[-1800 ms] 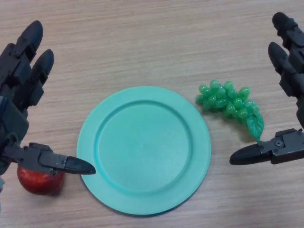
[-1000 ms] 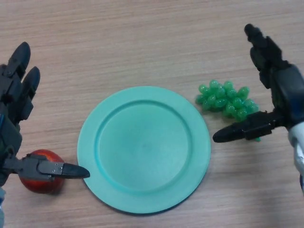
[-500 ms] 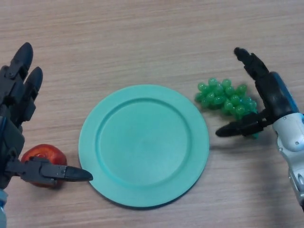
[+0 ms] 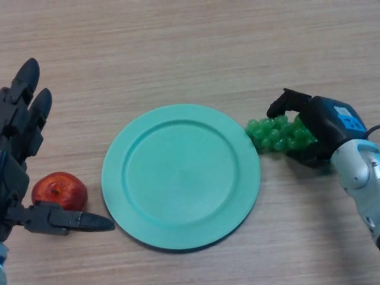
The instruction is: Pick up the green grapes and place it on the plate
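Observation:
A bunch of green grapes (image 4: 274, 134) lies on the wooden table just right of the round teal plate (image 4: 181, 175), nearly touching its rim. My right hand (image 4: 320, 127) has come down over the bunch's right end, its fingers curled round the grapes from above and its thumb tucked beneath them. The plate holds nothing. My left hand (image 4: 21, 148) rests at the left edge of the view, fingers straight and thumb pointing toward the plate.
A red apple (image 4: 59, 191) sits on the table left of the plate, close above my left thumb. The wooden table (image 4: 178, 53) stretches bare beyond the plate.
My right hand dropped onto the grapes and its fingers and thumb closed round them; earlier they were spread apart. The left hand stayed nearly still.

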Tool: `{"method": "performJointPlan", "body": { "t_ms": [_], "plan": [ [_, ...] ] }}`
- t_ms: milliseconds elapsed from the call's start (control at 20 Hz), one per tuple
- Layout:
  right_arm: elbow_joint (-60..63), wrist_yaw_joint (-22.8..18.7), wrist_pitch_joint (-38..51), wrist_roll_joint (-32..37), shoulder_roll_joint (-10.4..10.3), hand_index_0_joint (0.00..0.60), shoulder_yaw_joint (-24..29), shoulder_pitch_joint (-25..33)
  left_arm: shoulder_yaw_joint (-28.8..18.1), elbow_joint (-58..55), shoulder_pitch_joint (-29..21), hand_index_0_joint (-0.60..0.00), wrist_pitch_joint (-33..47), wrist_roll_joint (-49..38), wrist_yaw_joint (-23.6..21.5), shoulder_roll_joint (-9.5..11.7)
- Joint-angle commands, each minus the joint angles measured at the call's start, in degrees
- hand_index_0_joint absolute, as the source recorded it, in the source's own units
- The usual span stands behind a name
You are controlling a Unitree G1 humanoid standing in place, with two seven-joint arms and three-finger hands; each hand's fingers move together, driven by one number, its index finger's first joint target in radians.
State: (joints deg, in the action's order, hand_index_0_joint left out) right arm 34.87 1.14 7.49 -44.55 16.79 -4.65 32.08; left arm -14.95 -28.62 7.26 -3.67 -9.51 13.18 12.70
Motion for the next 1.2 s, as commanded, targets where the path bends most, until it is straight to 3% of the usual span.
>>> {"method": "performJointPlan", "body": {
  "t_ms": [50, 200, 250, 350, 500, 600, 700, 750, 800, 850, 1050, 1200],
  "plan": [
    [-11.52, 0.11, 0.1, 4.16, 0.22, 0.6, 4.2, 3.68, -5.37, -3.75, -0.8, 0.0, 8.3, -2.74, -0.41, 1.04],
    [-23.98, 5.6, -7.16, 9.0, -3.08, 0.6, 3.11, 4.04, -6.18, -2.9, -1.13, 0.0, 8.49, -3.06, -1.41, 1.08],
    [-29.78, 7.66, -11.51, 11.6, -4.73, 0.6, 0.83, 4.09, -6.47, -2.72, -1.2, 0.0, 8.54, -3.1, -1.8, 1.21],
    [-37.45, 9.05, -19.63, 15.21, -5.61, 0.6, -5.93, 4.54, -6.81, -2.17, -1.12, 0.0, 8.81, -3.09, -1.86, 1.36],
    [-43.39, 7.02, -27.83, 19.22, -5.86, 0.6, -15.66, 6.98, -7.27, -1.55, -0.77, 0.0, 9.41, -3.91, -1.12, 1.43],
    [-44.82, 3.59, -31.22, 19.91, -5.9, 0.6, -21.02, 8.74, -8.07, -1.48, -0.73, 0.0, 9.1, -4.71, -0.63, 1.79],
    [-45.41, 2.8, -32.11, 19.94, -5.9, 0.4, -22.53, 9.41, -8.5, -1.59, -0.76, 0.0, 8.86, -5.05, -0.47, 1.95],
    [-45.74, 2.74, -32.04, 19.41, -5.9, 0.249, -23.34, 9.62, -8.76, -1.54, -0.76, 0.0, 8.87, -5.25, -0.31, 1.94],
    [-46.19, 2.7, -31.96, 19.04, -5.9, 0.149, -23.94, 9.69, -9.01, -1.42, -0.73, 0.0, 8.95, -5.46, -0.13, 1.91],
    [-47.49, 1.75, -31.92, 19.67, -5.91, 0.008, -24.81, 9.94, -9.55, -1.09, -0.51, 0.0, 9.12, -5.88, 0.28, 1.79],
    [-50.18, 0.59, -32.47, 22.71, -5.91, 0.0, -22.73, 8.96, -9.94, -2.32, -1.17, 0.0, 7.41, -5.59, 0.3, 2.53],
    [-57.6, 3.92, -35.18, 23.89, -5.91, 0.0, -17.61, 3.35, -9.21, -3.79, -1.64, 0.0, 6.3, -5.01, 0.57, 2.67]
  ]
}}
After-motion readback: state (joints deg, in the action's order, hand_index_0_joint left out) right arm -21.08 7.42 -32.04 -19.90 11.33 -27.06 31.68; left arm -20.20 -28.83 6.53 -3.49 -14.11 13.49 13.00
